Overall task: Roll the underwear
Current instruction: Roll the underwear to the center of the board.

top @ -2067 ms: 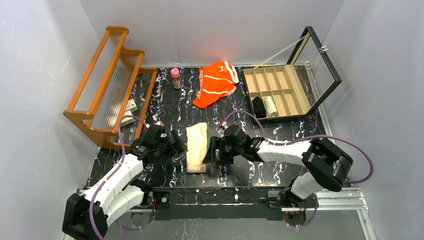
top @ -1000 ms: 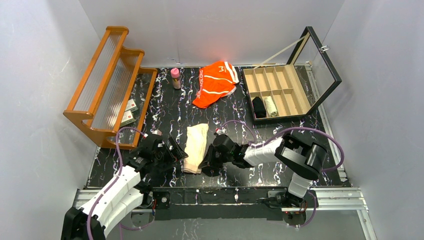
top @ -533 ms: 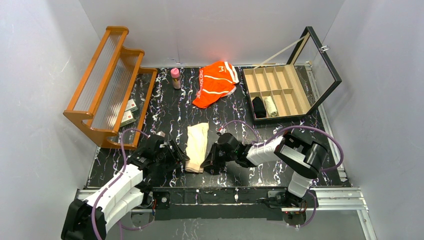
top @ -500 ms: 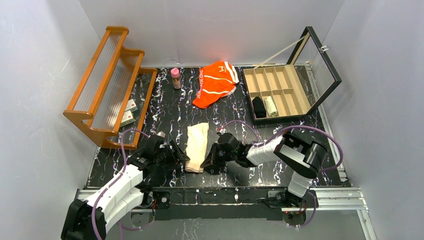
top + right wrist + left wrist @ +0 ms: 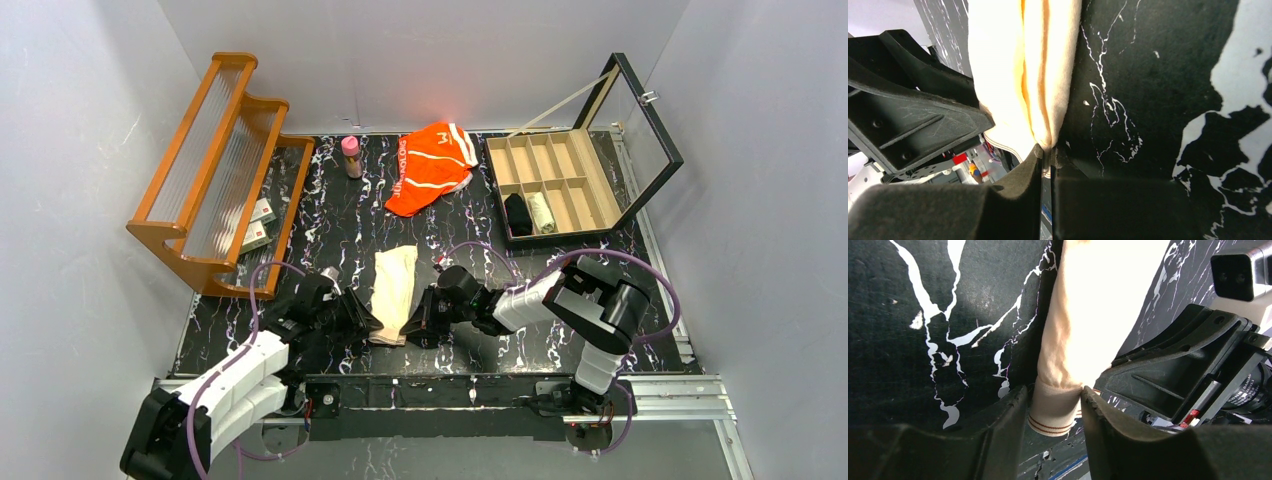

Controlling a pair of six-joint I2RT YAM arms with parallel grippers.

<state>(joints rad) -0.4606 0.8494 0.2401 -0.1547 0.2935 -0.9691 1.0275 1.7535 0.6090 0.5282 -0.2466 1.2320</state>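
Arms (image 5: 240, 362) lie low, left fingers (image 5: 998, 440) closing around and right fingers (image 5: 1015, 200) pinching the beige underwear (image 5: 392, 290).

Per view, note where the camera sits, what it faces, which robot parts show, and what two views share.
Top external: high behind the robot, facing down at the table; left arm, right arm show.
Left wrist: faces the beige underwear between the left gripper's fingers.
Right wrist: faces it, right gripper pinching its edge.
Shared: that garment.
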